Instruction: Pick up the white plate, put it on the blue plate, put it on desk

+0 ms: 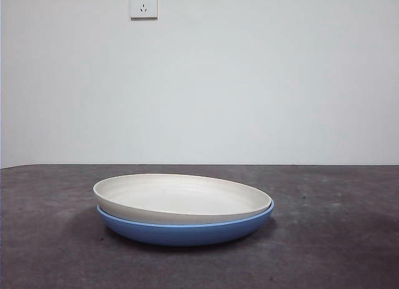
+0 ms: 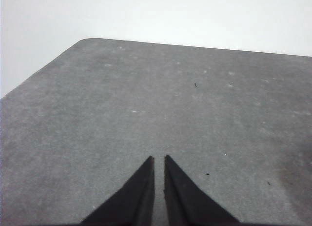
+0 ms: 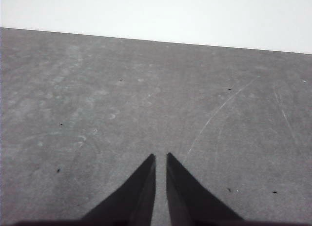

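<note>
The white plate [image 1: 181,197] sits nested in the blue plate [image 1: 187,230], tilted a little — its rim rides higher on one side and dips inside the blue rim on the other. The stacked pair rests on the tabletop [image 1: 336,239], out in the open middle of it, well forward of the far edge where the surface meets the wall.

Neither arm shows in the front view. The left hand [image 2: 159,158] hangs over bare tabletop near a rounded corner, its two black jaws drawn together with only a thin slit between them, holding nothing. The right hand [image 3: 161,156] hangs over another bare stretch facing a straight edge, jaws likewise nearly touching and empty. Both are apart from the plates.

The white plate is matte cream with faint rings inside; the blue plate is smooth with a low rim. The tabletop is dark grey, mottled, lightly scratched. A wall socket [image 1: 143,4] sits high on the pale wall behind.
</note>
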Motion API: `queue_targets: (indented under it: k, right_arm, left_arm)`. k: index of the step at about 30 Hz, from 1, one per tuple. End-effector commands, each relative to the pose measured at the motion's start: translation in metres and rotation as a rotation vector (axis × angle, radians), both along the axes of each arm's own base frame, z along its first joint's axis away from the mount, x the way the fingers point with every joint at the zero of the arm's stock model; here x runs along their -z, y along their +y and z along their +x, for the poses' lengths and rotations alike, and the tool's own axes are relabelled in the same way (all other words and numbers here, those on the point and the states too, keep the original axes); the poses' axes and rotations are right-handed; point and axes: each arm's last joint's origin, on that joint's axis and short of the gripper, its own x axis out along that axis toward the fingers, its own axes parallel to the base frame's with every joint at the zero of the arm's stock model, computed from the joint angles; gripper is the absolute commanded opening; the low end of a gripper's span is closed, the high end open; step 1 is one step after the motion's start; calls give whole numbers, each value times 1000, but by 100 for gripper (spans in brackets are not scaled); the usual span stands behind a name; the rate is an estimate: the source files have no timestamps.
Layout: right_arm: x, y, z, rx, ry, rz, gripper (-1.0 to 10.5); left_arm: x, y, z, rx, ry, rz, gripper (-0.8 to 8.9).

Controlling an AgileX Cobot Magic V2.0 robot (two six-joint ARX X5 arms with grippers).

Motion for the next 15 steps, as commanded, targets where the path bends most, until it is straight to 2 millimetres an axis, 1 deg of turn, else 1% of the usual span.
queue_targets:
  k: [1, 7, 15]
  right_arm:
    - [0, 0, 0, 3, -14, -11, 34]
    - [-3, 0, 1, 4, -49, -12, 34]
    - [-4, 0, 1, 4, -51, -8, 34]
  left_arm:
    - [7, 0, 1, -6, 25, 13, 34]
    - [7, 0, 1, -6, 25, 13, 33]
    - [7, 0, 1, -6, 25, 13, 33]
